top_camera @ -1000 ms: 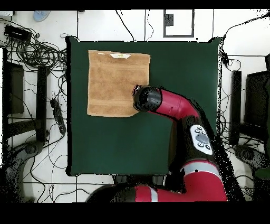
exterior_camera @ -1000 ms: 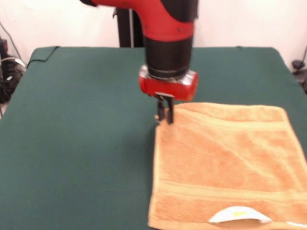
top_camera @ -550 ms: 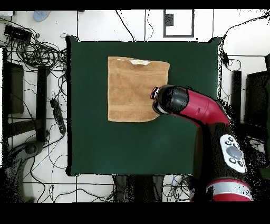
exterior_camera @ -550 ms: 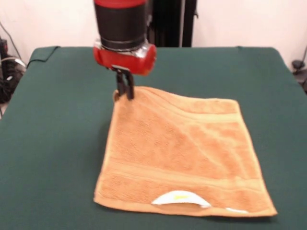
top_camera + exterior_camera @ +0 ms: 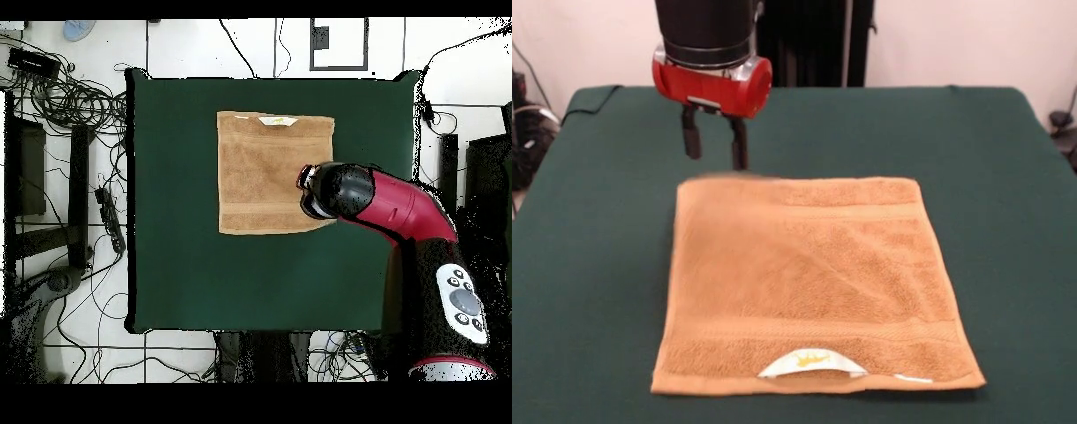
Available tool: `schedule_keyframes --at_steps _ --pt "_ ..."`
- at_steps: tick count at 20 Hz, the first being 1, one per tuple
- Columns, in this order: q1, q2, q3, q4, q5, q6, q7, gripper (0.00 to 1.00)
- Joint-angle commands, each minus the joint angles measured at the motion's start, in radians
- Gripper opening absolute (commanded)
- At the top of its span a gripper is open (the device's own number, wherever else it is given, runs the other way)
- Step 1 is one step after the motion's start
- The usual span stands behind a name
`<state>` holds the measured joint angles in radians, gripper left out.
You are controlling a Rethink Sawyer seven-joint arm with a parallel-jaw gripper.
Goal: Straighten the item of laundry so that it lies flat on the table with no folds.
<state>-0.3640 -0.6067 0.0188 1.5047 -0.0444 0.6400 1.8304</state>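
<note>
The orange-tan terry towel point(image 5: 808, 283) lies spread open on the green-clothed counter point(image 5: 600, 265), roughly in the middle of its width and nearer the counter's front edge in the front view; in the overhead view the towel point(image 5: 270, 170) sits in the upper half of the counter point(image 5: 180, 260), well clear of every edge. It looks nearly flat, with faint diagonal creases across its middle and woven bands running near its far and near hems. A white label point(image 5: 808, 361) with a small yellow mark curls up from the near hem, and the overhead view shows the label point(image 5: 278, 121) on the hem towards the picture's top. The red and black arm point(image 5: 706, 44) comes down upright above the towel's far left corner, its red collar just above the pincer point(image 5: 715, 148). The pincer is released: its two dark fingers point(image 5: 692, 138) hang apart, their tips well above the towel, grasping nothing. From overhead the arm point(image 5: 400, 210) reaches in from the lower right, its wrist covering the towel's lower right corner.
</note>
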Motion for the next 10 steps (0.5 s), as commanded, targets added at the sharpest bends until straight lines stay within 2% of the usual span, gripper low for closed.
schedule_keyframes --at_steps 1,10 --pt "-0.013 0.026 0.157 0.099 -0.008 0.011 -0.045 1.0" --pt "-0.003 0.032 0.148 0.061 -0.03 0.048 -0.056 1.0"
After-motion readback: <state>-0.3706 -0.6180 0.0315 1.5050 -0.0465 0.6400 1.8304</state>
